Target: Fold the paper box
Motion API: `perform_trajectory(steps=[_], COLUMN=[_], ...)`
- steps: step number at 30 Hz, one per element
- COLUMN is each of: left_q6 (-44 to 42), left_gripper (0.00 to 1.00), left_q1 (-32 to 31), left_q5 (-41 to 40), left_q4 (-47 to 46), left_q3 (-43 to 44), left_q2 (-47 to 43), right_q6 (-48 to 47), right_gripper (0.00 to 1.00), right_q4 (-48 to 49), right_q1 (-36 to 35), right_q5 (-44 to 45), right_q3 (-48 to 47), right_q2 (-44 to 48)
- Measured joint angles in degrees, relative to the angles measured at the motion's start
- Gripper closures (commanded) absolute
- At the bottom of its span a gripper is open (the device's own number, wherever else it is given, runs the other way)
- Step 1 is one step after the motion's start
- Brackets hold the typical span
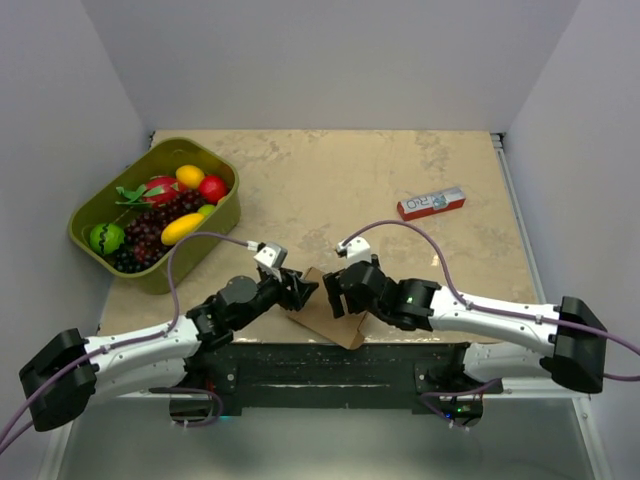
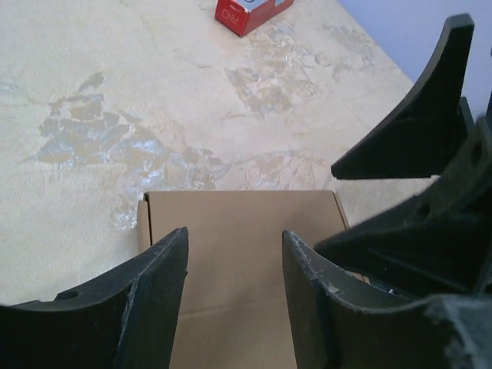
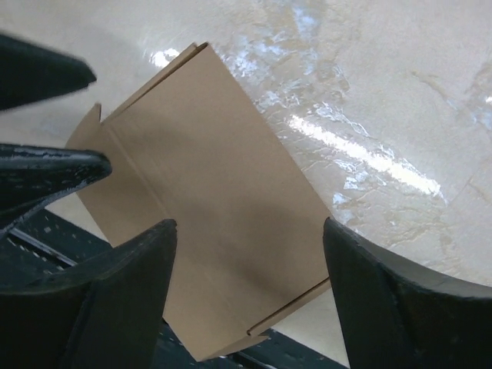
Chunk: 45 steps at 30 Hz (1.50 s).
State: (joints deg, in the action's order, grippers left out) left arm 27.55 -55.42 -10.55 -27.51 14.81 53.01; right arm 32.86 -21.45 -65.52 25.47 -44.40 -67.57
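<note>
1. Top external view: paper box (image 1: pixel 330 320), plain brown, lying flat on the table (image 1: pixel 330 170), well apart from the red-and-white carton (image 1: pixel 431 204) on that carton's near-left side. One corner hangs past the table edge.
2. Form: one flat panel with a crease line and small tabs at its ends. No wall stands upright and no flap is tucked.
3. Left end effector (image 2: pixel 234 238): jaws moderately apart, over the box end farthest from the carton. Nothing is pinched; whether a finger touches the cardboard cannot be told.
4. Right end effector (image 3: pixel 250 227): jaws wide, over the box side nearer the carton, holding nothing.
5. Done, by judgement: little or nothing of the fold.
6. Left, by judgement: raising the walls, bending the flaps along their creases, and tucking the tabs.
</note>
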Motion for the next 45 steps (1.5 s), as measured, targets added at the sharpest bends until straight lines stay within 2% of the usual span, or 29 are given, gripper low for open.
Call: perform_trajectory(steps=[7,13,18,22,28,34,40,45], left_q6=[-2.36,-3.72,-3.69,-3.21,-2.89,-2.16,-1.57,-1.27], left_gripper=[0.19,0.1,0.08,0.07,0.08,0.08,0.04,0.04], left_q1=[7.5,12.79,16.83,18.23,19.19,19.91,20.28,20.57], left_q5=[3.69,8.98,14.49,17.9,22.25,24.81,26.64,27.96], left_q4=[7.02,9.31,9.18,7.56,4.02,1.77,0.9,0.76], left_q3=[4.39,5.77,5.77,5.64,5.09,4.74,3.8,2.93], left_q2=[1.68,4.87,7.39,8.33,11.82,13.27,13.27,13.25], right_q6=[-3.54,-2.78,-5.6,-4.92,-2.91,-3.37,-4.81,-6.12], right_gripper=[0.02,0.01,0.01,0.05,0.08,0.21,0.27,0.4], right_q4=[-3.13,-4.59,-3.54,-3.63,-4.17,-0.85,5.33,9.35], right_q1=[-1.75,-1.14,0.33,7.26,20.68,22.64,25.05,27.19], right_q5=[-0.79,-0.92,-3.04,-6.67,-9.81,-16.68,-23.26,-27.65], right_q3=[-2.73,-2.8,-3.1,-2.62,0.9,4.85,6.84,7.3], right_q2=[-7.37,-7.74,-7.91,-6.19,2.71,2.67,-2.14,-5.51])
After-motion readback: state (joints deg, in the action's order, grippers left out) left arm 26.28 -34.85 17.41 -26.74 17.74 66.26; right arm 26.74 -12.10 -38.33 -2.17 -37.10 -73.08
